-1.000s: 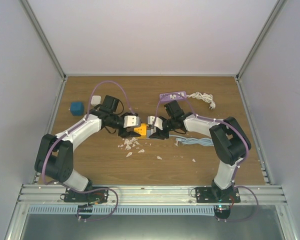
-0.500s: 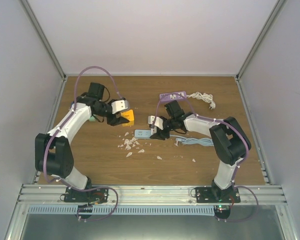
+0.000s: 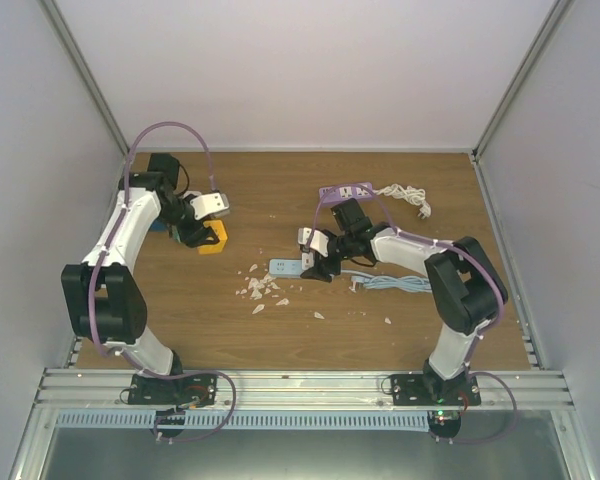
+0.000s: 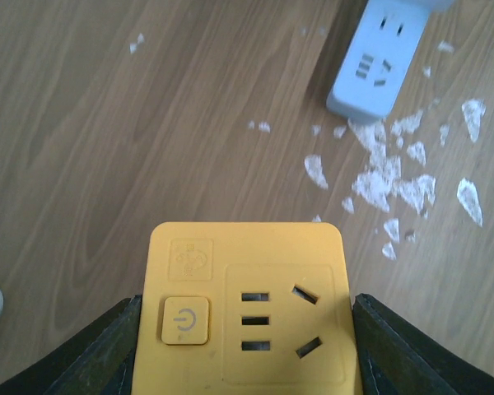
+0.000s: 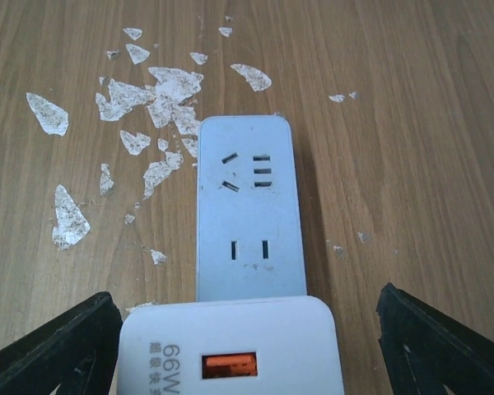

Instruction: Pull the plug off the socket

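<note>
Yellow plug (image 4: 247, 317) apparently between left pincer (image 4: 247, 350) fingers

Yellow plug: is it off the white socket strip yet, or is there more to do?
Done: the yellow plug is free, clamped in the left pincer, well apart from the white socket strip lying on the table. In hand: the right pincer sits at one end of the strip. Left: seemingly just setting the plug down.

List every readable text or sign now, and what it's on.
"66W": white block with an orange USB port, at the power strip end; the line under it is too blurred.
Power symbol: button on the yellow socket adapter; the embossed logo above is unreadable.
</note>
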Robot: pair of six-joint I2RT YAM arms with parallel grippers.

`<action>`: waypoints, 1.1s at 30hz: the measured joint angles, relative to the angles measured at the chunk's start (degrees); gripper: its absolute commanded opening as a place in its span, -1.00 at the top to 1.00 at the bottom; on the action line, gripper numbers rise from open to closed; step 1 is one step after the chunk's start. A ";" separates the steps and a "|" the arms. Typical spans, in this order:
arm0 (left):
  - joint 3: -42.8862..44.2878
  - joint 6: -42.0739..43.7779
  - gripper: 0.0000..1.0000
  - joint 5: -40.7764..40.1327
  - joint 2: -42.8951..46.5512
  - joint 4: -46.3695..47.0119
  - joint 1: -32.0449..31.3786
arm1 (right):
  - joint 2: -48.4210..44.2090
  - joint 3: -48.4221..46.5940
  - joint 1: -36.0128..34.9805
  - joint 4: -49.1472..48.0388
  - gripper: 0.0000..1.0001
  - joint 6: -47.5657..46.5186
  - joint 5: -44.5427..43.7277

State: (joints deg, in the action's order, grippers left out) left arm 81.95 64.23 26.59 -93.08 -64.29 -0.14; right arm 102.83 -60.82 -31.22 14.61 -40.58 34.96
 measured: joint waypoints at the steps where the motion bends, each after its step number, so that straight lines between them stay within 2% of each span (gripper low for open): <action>1: 0.35 -0.46 0.35 -1.33 0.00 -0.98 0.02 | -0.17 0.00 0.00 0.00 -0.73 0.13 0.04; 6: 0.61 -3.54 0.34 -8.55 0.00 -4.37 1.05 | -0.85 -0.02 0.00 0.00 -0.76 0.17 0.11; 11: 0.59 -7.50 0.35 -17.40 -0.50 -6.38 4.87 | -2.05 -0.02 0.00 0.22 -0.79 0.15 0.02; 18: 1.36 -14.73 0.34 -26.49 -7.72 -7.54 11.32 | -4.61 -0.02 0.00 0.44 -0.82 0.35 0.07; 28: 4.09 -21.20 0.28 -33.99 -15.28 -6.75 13.94 | -5.75 0.00 0.00 0.57 -0.83 0.81 -0.24; 33: 4.39 -21.88 0.17 -35.98 -17.55 -6.21 14.21 | -5.77 0.00 0.00 0.57 -0.83 1.44 -0.44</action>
State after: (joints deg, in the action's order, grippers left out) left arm 86.35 42.35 -9.39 -110.63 -70.50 14.06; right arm 97.06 -60.82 -31.22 15.18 -39.13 34.52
